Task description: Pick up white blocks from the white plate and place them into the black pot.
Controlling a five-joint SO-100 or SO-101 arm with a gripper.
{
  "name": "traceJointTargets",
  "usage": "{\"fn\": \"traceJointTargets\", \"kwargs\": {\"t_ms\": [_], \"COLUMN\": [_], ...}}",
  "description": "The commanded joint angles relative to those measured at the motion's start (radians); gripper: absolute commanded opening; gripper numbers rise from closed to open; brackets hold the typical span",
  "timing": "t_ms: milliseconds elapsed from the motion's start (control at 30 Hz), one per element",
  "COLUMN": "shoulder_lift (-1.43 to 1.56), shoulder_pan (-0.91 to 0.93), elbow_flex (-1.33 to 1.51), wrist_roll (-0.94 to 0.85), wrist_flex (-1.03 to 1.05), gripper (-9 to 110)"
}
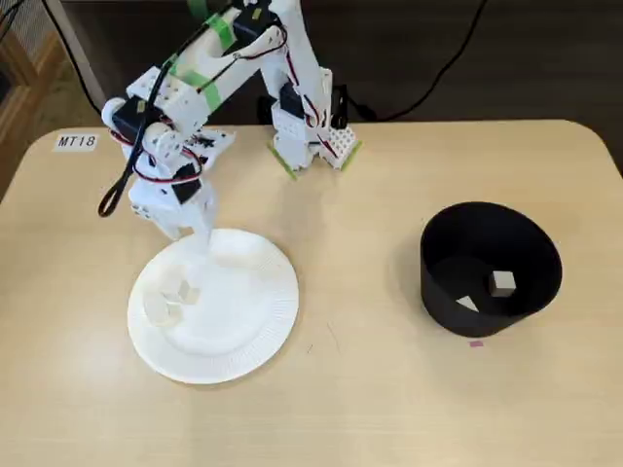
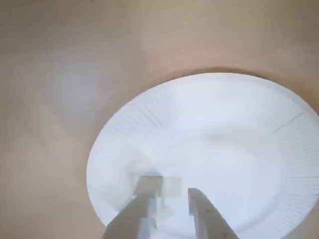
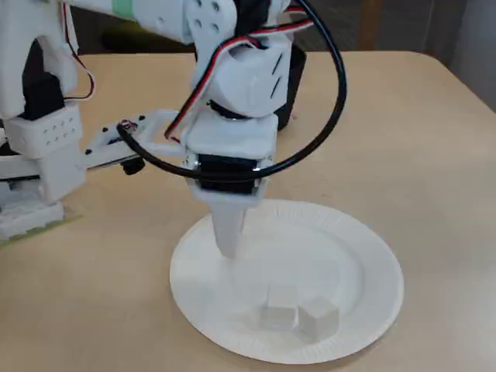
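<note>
The white plate [image 1: 277, 316] [image 2: 294, 164] [image 3: 380, 267] lies on the table at the left in a fixed view. Two white blocks [image 1: 180, 291] [image 3: 279, 304] sit close together on its left part; the second one [image 1: 161, 309] [image 3: 318, 318] is beside the first. My gripper [image 1: 202, 245] [image 3: 229, 246] hovers over the plate's far edge, tips pointing down, short of the blocks. In the wrist view the gripper [image 2: 172, 195] is open by a narrow gap, with the blocks [image 2: 172, 185] just ahead of its tips. The black pot [image 1: 438, 292] stands at the right and holds two white blocks [image 1: 502, 283].
The arm's base [image 1: 307, 136] is fixed at the table's far edge. A label reading MT18 [image 1: 76, 142] lies at the far left corner. A small pink mark [image 1: 476, 342] sits just in front of the pot.
</note>
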Motion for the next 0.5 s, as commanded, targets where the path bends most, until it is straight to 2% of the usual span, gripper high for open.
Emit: {"fn": "traceJointTargets", "kwargs": {"t_ms": [0,167,300,467], "shoulder_lift": [0.011,0.038,0.037,0.003], "shoulder_pan": [0.012,0.018,0.011,0.009], "elbow_flex": [-0.052,-0.058,-0.064,-0.075], "wrist_roll": [-0.064,-0.170,-0.158,-0.138], "wrist_flex": [0.002,0.009,0.012,0.012], "gripper": [4,-1,13,20]}}
